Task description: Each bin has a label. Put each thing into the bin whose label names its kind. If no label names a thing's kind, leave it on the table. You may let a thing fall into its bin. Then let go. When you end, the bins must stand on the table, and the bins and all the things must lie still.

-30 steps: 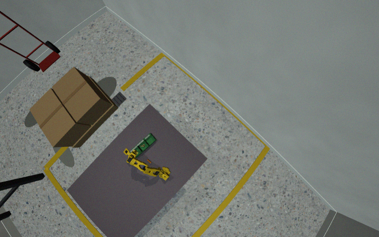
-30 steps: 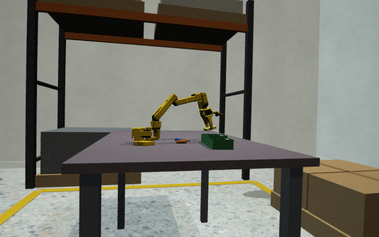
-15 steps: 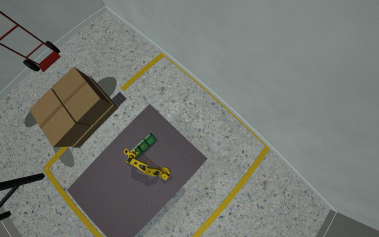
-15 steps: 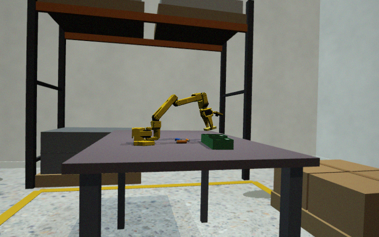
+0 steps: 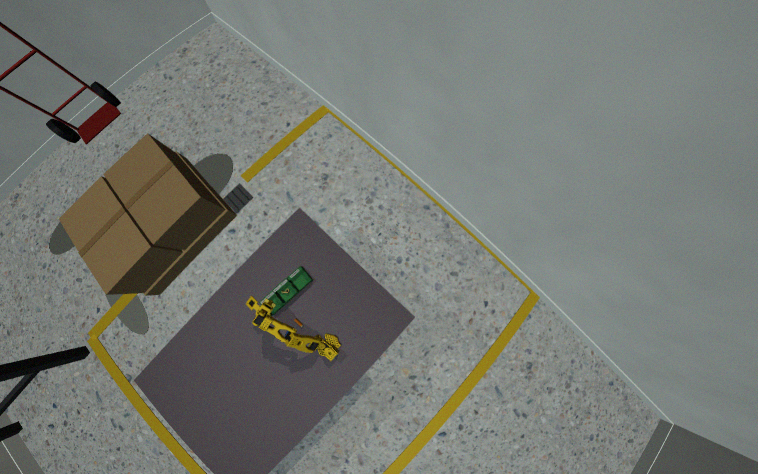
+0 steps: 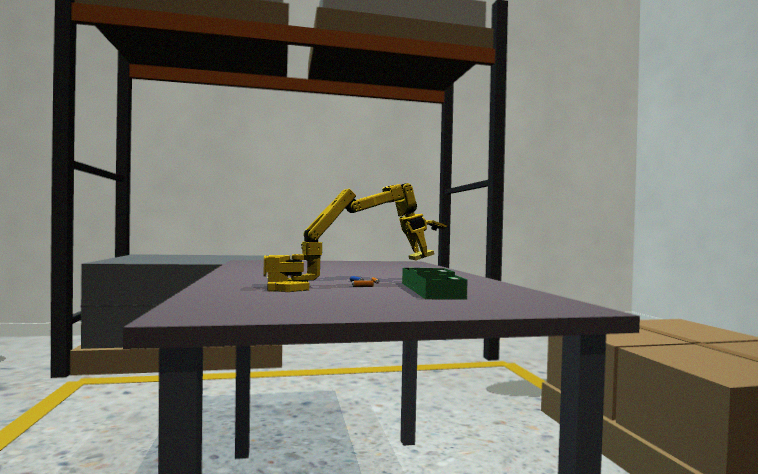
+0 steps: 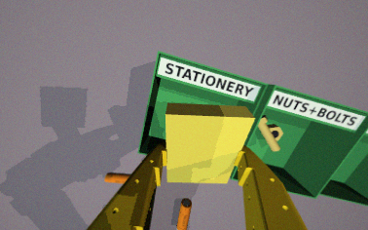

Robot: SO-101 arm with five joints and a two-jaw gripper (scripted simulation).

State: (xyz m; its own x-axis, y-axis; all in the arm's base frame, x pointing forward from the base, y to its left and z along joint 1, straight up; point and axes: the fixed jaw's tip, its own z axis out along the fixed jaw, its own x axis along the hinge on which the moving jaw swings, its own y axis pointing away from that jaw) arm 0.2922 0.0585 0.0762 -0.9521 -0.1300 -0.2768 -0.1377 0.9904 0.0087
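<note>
My gripper (image 6: 421, 252) (image 7: 201, 168) is shut on a yellow block (image 7: 206, 141), held above the green bins (image 6: 444, 288). In the wrist view the block overlaps the STATIONERY bin (image 7: 175, 95). The NUTS+BOLTS bin (image 7: 316, 156) holds a tan bolt (image 7: 269, 135) and a tan nut (image 7: 277, 132). A third bin (image 7: 362, 168) has a cut-off label starting "GA". One orange cylinder (image 7: 117, 178) and another orange cylinder (image 7: 184, 214) lie on the table near the bins. A blue cylinder (image 6: 355, 278) lies near them in the exterior view.
The bins stand in one joined row on the grey-purple table (image 5: 335, 247) (image 6: 311, 312). The arm's base (image 6: 287, 286) stands on the table, with the loose cylinders between it and the bins. Cardboard boxes (image 5: 146, 206) and a tall shelf rack (image 6: 64, 206) stand off the table.
</note>
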